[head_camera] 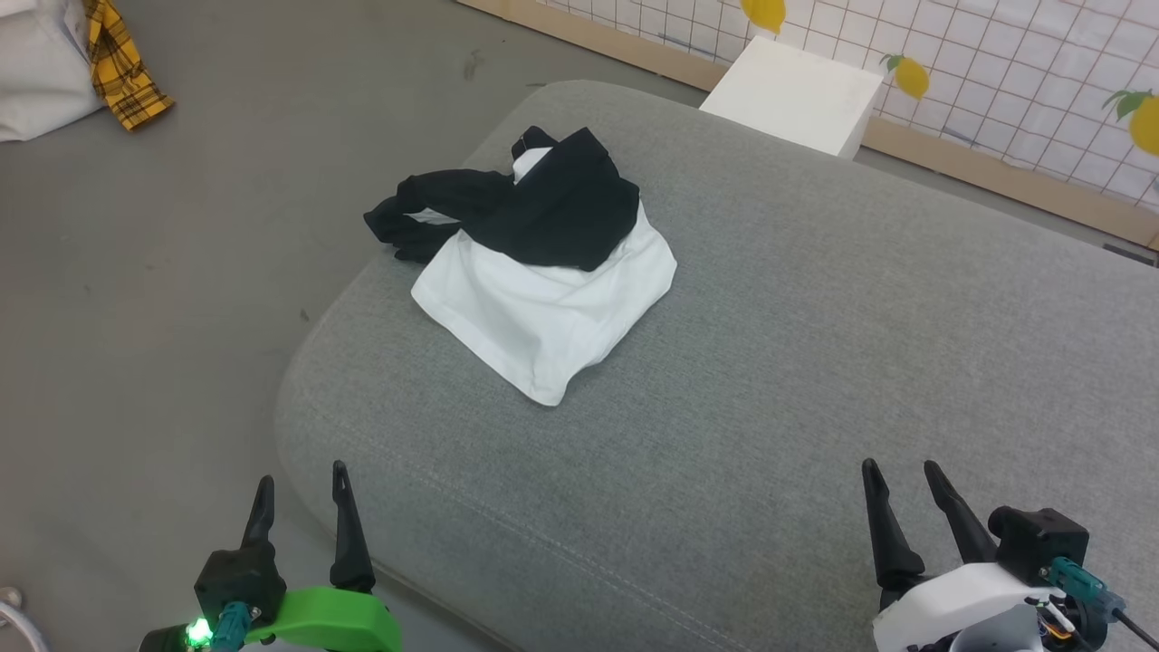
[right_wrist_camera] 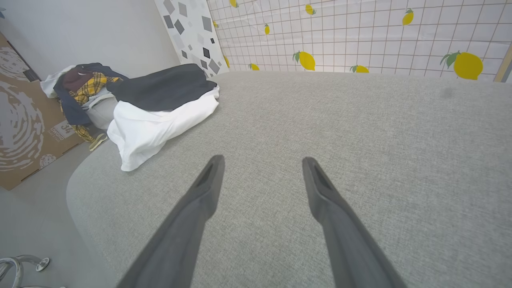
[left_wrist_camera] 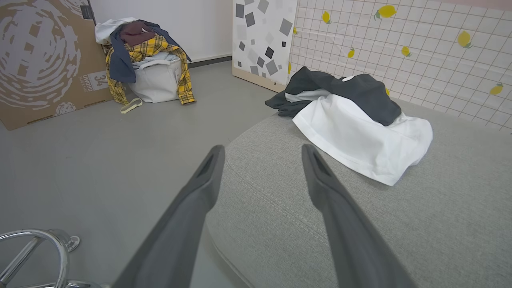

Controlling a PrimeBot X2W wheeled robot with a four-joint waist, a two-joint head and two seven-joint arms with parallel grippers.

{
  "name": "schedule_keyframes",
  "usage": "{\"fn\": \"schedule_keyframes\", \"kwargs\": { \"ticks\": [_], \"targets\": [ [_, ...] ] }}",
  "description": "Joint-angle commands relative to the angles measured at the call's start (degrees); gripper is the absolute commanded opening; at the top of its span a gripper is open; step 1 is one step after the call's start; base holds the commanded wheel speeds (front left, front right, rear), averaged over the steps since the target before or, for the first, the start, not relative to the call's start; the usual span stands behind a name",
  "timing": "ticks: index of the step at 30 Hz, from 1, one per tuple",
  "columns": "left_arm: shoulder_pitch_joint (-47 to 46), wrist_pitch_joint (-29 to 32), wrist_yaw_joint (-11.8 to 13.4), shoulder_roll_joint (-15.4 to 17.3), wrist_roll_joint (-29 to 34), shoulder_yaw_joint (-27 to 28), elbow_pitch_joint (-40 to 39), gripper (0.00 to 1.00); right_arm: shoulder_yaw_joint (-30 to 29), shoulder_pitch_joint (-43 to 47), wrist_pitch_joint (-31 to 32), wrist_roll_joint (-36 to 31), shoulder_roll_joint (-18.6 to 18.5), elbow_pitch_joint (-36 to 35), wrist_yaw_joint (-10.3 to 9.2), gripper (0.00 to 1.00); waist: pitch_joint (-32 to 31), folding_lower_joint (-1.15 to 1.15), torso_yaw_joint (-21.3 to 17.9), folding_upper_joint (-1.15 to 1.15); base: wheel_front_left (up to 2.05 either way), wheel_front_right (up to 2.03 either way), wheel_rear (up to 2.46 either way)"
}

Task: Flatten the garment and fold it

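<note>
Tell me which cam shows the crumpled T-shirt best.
Head view: it looks down on the whole T-shirt, bunched at the far left of the grey cushion, black parts heaped over white. The left wrist view sees the T-shirt low and side-on; the right wrist view shows it off to the left, foreshortened.

place: staged home-like test room | cues: grey cushion point(head_camera: 815, 362), lemon-print wall point(right_wrist_camera: 380, 36), laundry heap point(left_wrist_camera: 144, 52), cardboard panel point(left_wrist_camera: 40, 60)

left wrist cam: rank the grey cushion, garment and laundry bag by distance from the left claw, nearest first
1. Grey cushion: directly beneath the open left claw, which hangs over its rounded edge.
2. Garment: ahead and to the right, bunched on the cushion.
3. Laundry bag: far upper left, on the floor by the wall, clothes heaped on it.
</note>
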Motion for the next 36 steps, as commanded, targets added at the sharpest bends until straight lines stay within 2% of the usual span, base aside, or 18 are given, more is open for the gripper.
{"fn": "schedule_keyframes", "kwargs": {
  "ticks": [1, 6, 11, 18, 23, 27, 31, 36],
  "targets": [
    [0.7, -0.3, 0.3, 0.2, -0.5, 0.0, 0.1, 1.0, -0.1, 0.0, -0.3, 0.3, 0.0, 0.1, -0.1, 1.0, 0.0, 0.0, -0.1, 0.0, 0.0, 0.0, 0.0],
    [0.3, -0.3, 0.0, 0.1, -0.8, -0.3, 0.6, 1.0, -0.1, -0.1, -0.2, 0.1, 0.0, 0.1, -0.1, 1.0, 0.1, 0.0, -0.3, 0.0, 0.0, 0.0, 0.0],
    [-5.0, 1.7, -2.4, 1.0, -2.5, -0.8, 2.2, 1.0, 0.0, -0.8, 0.7, -0.6, 0.0, -1.0, -0.1, 1.0, 1.4, 0.0, -0.9, 0.0, 0.0, 0.0, 0.0],
    [-21.5, 7.8, -7.1, 4.6, -6.1, 0.2, 8.3, 1.0, 1.0, -4.2, 3.4, -3.5, 0.0, -4.8, -0.1, 1.0, 6.5, 0.0, -5.9, 0.0, 0.0, 0.0, 0.0],
    [-34.5, 16.6, -9.5, 5.9, -10.6, 1.2, 17.8, 1.0, 0.7, -6.0, 6.0, -5.9, 0.0, -8.7, -0.1, 1.0, 11.3, 0.0, -10.5, 0.0, 0.0, 0.0, 0.0],
    [-43.2, 26.4, -8.4, 6.5, -13.7, 2.5, 26.6, 1.0, 0.1, -6.0, 7.9, -7.5, 0.0, -11.9, -0.1, 1.0, 14.5, 0.0, -14.1, 0.0, 0.0, 0.0, 0.0],
    [-48.3, 37.1, -4.7, 7.4, -14.7, 2.8, 33.7, 1.0, -1.2, -5.2, 9.4, -8.7, 0.0, -15.0, -0.1, 1.0, 17.2, 0.0, -16.9, 0.0, 0.0, 0.0, 0.0],
    [-50.5, 44.5, -1.7, 8.2, -13.5, 1.2, 38.6, 1.0, -3.0, -4.0, 10.5, -9.1, 0.0, -17.7, -0.1, 1.0, 19.7, 0.0, -18.5, 0.0, 0.0, 0.0, 0.0]
  ]
}}
